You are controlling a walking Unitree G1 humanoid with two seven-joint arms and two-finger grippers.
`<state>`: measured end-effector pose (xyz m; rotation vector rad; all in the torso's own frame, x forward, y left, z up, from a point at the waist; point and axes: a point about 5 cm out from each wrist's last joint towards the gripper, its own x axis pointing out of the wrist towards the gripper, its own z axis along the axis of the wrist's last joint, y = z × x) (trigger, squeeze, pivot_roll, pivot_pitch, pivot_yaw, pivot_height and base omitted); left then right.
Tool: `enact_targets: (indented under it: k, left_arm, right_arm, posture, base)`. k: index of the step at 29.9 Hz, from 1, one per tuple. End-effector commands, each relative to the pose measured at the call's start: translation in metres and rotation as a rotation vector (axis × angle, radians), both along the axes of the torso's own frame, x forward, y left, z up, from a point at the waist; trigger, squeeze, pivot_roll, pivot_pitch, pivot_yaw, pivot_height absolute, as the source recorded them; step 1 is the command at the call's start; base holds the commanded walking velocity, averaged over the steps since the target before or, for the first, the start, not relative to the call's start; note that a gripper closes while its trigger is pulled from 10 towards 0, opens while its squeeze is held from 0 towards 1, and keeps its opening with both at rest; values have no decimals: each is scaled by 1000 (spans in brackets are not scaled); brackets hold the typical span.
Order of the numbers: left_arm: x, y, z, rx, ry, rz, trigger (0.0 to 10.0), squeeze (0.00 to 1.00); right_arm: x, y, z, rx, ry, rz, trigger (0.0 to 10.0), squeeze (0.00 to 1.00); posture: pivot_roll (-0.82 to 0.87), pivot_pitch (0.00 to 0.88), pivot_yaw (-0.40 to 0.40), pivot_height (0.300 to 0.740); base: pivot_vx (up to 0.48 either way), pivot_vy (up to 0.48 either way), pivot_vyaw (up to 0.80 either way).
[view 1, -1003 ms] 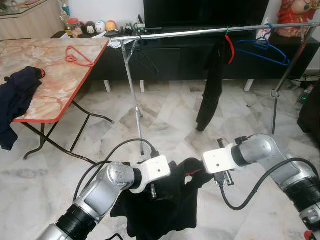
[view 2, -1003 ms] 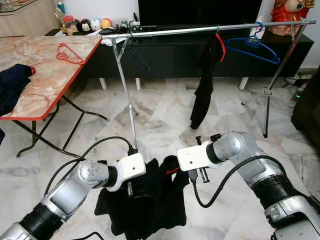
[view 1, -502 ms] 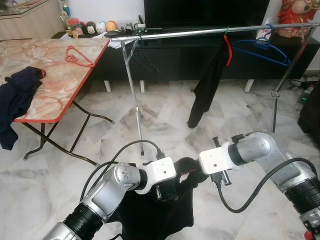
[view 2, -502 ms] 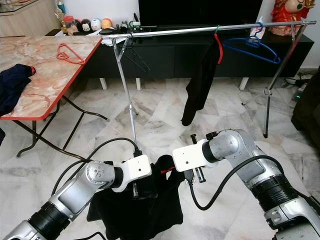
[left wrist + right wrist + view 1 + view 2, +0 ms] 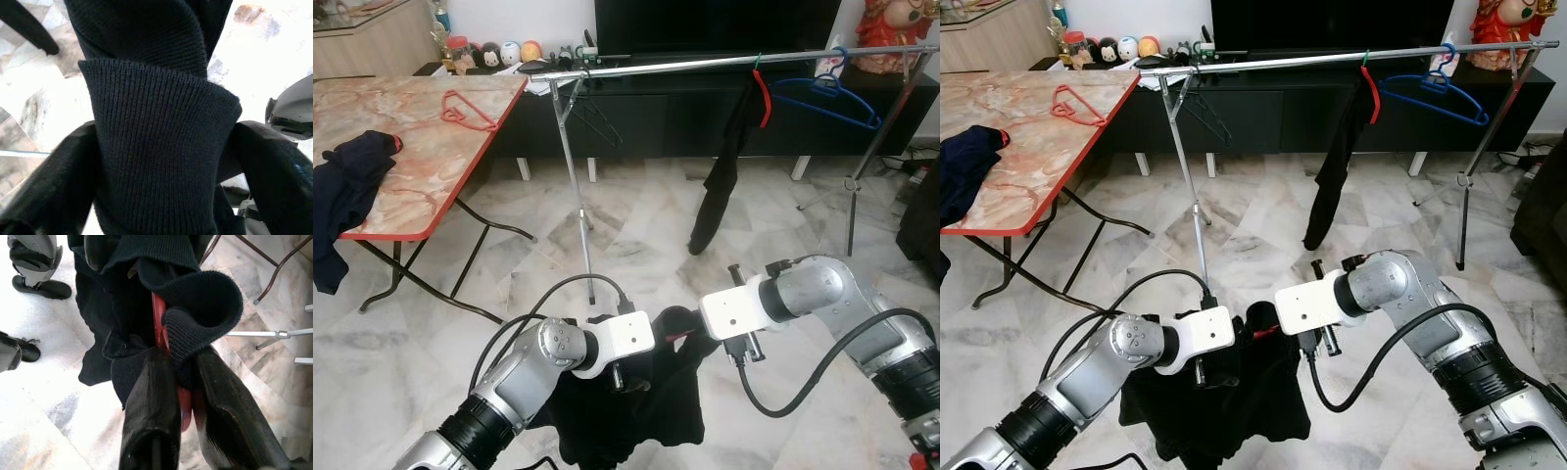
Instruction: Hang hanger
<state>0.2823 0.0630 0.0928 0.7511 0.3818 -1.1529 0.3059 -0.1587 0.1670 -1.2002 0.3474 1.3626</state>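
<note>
Held low between both arms above the marble floor (image 5: 431, 323): a black knit garment (image 5: 636, 411) on a red hanger (image 5: 166, 340); left gripper (image 5: 161, 161) clamped on ribbed cloth, fingers (image 5: 54, 181) either side of it; right gripper (image 5: 188, 406) pinched on the red hanger and cloth; well beyond, a metal clothes rail (image 5: 705, 64) carrying a black garment (image 5: 720, 176) and blue hanger (image 5: 822, 93); marble-top table (image 5: 421, 157) off to the left.

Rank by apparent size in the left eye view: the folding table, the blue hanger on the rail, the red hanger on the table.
1. folding table, by far the largest.
2. blue hanger.
3. red hanger, smallest, though it lies flat and foreshortened, so its gap with the blue one is unsure.
</note>
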Motion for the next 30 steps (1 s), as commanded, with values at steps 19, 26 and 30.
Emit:
enact_targets:
  k: [19,26,30]
  left_arm:
    - [13,2,4,-10,-69,116,0,0]
    - [14,1,5,-15,-74,118,0,0]
    - [14,0,5,-17,-73,113,0,0]
  right_arm:
    - [-8,10,24,88,-29,37,0,0]
    - [-7,10,26,92,-30,33,0,0]
    - [-7,10,27,94,-33,30,0,0]
  posture:
    - [-78,0,37,740]
    - [-78,0,37,740]
    - [-78,0,37,740]
  base:
    - [0,0,0]
    - [0,0,0]
    - [0,0,0]
